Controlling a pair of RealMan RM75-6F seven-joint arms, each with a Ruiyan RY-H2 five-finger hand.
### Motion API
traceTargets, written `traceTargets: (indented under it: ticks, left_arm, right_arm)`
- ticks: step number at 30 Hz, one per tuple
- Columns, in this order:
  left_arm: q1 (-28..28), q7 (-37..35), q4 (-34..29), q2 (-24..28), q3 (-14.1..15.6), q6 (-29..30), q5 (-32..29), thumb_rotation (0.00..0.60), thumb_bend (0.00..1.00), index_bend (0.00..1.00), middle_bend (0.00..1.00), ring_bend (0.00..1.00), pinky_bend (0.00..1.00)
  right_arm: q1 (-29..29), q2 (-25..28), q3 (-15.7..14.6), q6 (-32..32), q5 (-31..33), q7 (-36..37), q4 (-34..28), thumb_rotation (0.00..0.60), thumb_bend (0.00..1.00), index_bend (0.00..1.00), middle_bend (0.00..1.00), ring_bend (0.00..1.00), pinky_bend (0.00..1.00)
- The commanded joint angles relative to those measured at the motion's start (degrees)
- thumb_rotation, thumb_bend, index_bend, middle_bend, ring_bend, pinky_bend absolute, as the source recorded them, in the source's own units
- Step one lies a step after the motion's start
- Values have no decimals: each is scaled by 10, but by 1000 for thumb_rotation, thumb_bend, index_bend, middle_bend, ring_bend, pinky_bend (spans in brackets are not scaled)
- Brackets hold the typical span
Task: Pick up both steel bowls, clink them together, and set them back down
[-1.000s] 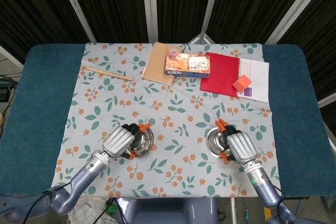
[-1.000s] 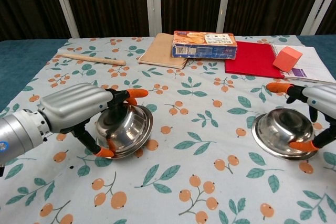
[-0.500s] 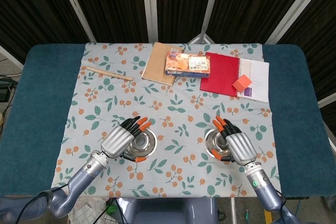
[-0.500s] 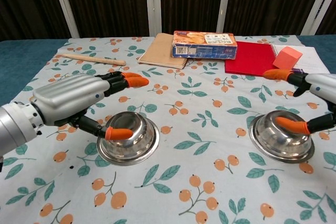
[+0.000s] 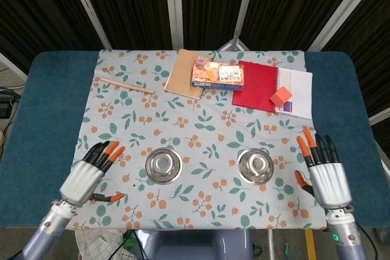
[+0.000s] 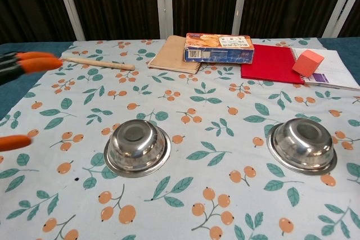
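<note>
- Both hands have pulled off the bowls since the earlier frames: the left hand (image 5: 84, 178) now sits out at 8 o'clock on the cloth and the right hand (image 5: 325, 173) at 4 o'clock, each well apart from its bowl.
- Left hand: fingers spread, orange tips fanned toward 1 o'clock, holding nothing. In the chest view only its orange fingertips (image 6: 35, 62) show at the left edge.
- Right hand: fingers apart and pointing toward 12 o'clock, empty — not seen in the chest view.
- Left steel bowl (image 5: 163, 165) rests upside down on the floral tablecloth (image 5: 201, 126), just toward 7 o'clock of the cloth's centre; a second ago it was tilted in the left hand's grasp.
- Right steel bowl (image 5: 255, 165) also lies upside down on the cloth, toward 5 o'clock of centre, no longer under the right hand's fingers.
- Farther out, unchanged: a wooden stick (image 5: 124, 85) at 10 o'clock; a brown notebook (image 5: 184, 73) near 12 o'clock with a printed snack box (image 5: 218, 74) partly on it — its lettering is too small to read.
- At 1 to 2 o'clock, a red notebook (image 5: 256, 86) lies beside a white spiral notebook (image 5: 298, 92), with an orange block (image 5: 281, 96) resting across the two.
</note>
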Motion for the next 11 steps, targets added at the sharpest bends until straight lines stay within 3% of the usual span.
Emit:
traceTargets:
  ticks: [1,5,11]
  left_arm:
    - [89,33,15,32,34,70,-26,167,66,0,0,0,98]
    - [133,17,41,43,27,98,-54,182,69,0,0,0,97]
    - [151,-93,56,71,22,110,-44,259,72,0,0,0,98]
  right_arm:
    - [-99,39,-21,63,28,36,48,524,394,0,0,0,17]
    - [-132,56,-26,54,67,107,60,592,394,0,0,0,0]
    - [-155,90,-31,65,53,150,31,600,394,0,0,0,0]
